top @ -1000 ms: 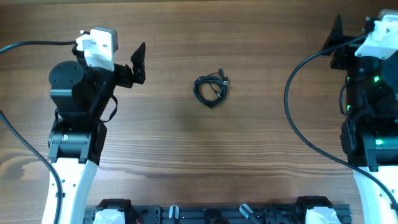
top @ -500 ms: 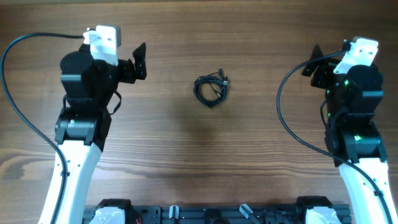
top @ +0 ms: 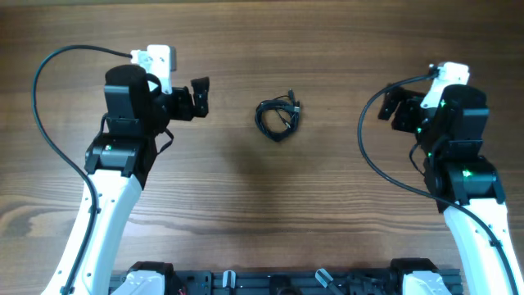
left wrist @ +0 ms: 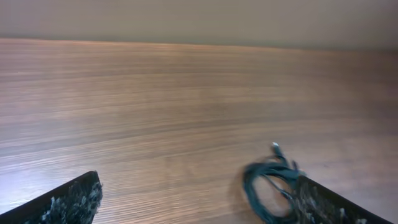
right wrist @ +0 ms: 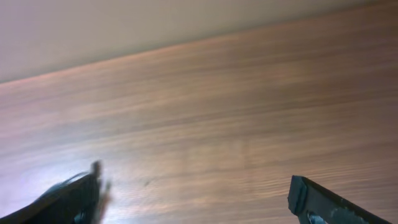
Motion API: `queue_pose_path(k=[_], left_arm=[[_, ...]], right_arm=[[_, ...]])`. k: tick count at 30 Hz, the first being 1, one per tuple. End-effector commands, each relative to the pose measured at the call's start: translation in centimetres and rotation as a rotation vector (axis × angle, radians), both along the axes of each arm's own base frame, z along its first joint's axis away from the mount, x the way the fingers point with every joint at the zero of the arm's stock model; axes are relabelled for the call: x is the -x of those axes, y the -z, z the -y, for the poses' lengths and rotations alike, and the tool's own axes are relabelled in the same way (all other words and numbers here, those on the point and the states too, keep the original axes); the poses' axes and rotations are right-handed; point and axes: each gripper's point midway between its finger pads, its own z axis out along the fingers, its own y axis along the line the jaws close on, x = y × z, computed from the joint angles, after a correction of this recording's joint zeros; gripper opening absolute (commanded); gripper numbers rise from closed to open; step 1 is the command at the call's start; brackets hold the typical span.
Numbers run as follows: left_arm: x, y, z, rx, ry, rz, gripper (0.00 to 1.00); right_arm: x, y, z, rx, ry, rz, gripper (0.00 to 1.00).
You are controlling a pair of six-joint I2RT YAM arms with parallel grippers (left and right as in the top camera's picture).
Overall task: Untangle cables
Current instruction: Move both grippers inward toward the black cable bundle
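The cables lie as one small, tight coil of thin black wire near the middle of the table. A couple of small plugs poke out at the coil's upper right. Nothing touches the bundle and no strand is drawn free, so I judge the untangling itself not yet begun and the step in hand to be the approach. The left gripper hangs to the coil's left, near but clearly apart from it, with its jaws spread wide and empty. In its wrist view the bundle sits low and right, just beside the right finger, so the tool seems aimed a little to one side of it. The right gripper stands farther off on the other side, well apart, also wide open and holding nothing. Its own view is blurred, and I cannot tell whether the dark bit at lower left is the coil. The next move, as I judge it, calls for one gripper to settle over an outer loop or a plug end and close on that alone. The other should then take a different strand so the two can draw apart. Wire this thin, lying flat on wood, needs fingertips lowered right to the surface, and grabbing the whole bundle would likely tighten it.
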Motion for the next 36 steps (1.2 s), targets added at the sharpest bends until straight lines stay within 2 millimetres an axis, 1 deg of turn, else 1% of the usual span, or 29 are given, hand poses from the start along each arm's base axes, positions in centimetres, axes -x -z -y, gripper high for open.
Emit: queue_pose_path(k=[1,4,7,14,15,17,18,22,24,26,27,31,34,36], left_arm=[[0.8,0.1,2.3,0.088,0.105,-0.025,1.0],[1.0,0.4,2.3,0.094,0.1,-0.041,1.0],[1.0,0.5,2.3,0.094,0.1,-0.046,1.0],[1.3,0.8,2.3,0.089,0.103,-0.063,1.0],[1.3,0.9,2.3,0.089,0.104,-0.065,1.0],[1.5,1.3,2.7,0.063,0.131,-0.071,1.0],[1.5,1.5,2.9,0.055,0.14,-0.072,1.0],[1.2,3.4,3.7,0.044,0.164,-0.121,1.0],[1.0,5.2,4.1,0.041,0.173,-0.172,0.98],[0.8,7.0,4.5,0.037,0.181,-0.219,0.95],[0.5,8.1,4.9,0.035,0.188,-0.243,0.95],[0.2,9.0,5.8,0.032,0.21,-0.25,0.95],[0.2,9.1,7.2,0.027,0.245,-0.236,0.95],[0.3,9.0,8.0,0.029,0.267,-0.231,0.95]], right_arm=[[0.4,0.5,-2.6,-0.103,-0.113,-0.029,1.0],[1.2,1.6,-2.6,-0.126,-0.096,-0.088,1.0],[2.4,3.1,-2.4,-0.121,-0.087,-0.168,1.0],[2.0,2.6,-2.6,-0.125,-0.1,-0.14,1.0],[2.0,2.6,-2.9,-0.123,-0.12,-0.139,1.0],[2.2,2.6,-4.6,-0.094,-0.267,-0.134,1.0],[2.2,2.8,-4.9,-0.088,-0.296,-0.136,1.0],[1.7,4.9,-5.5,-0.104,-0.336,-0.2,1.0],[1.4,6.1,-6.0,-0.124,-0.362,-0.232,1.0],[1.0,6.7,-6.6,-0.149,-0.386,-0.245,0.99],[0.7,7.0,-7.0,-0.166,-0.405,-0.246,0.99],[0.6,7.1,-8.0,-0.18,-0.477,-0.233,0.98],[0.4,7.2,-8.8,-0.182,-0.545,-0.215,0.99],[0.2,7.6,-8.9,-0.186,-0.549,-0.222,0.99]])
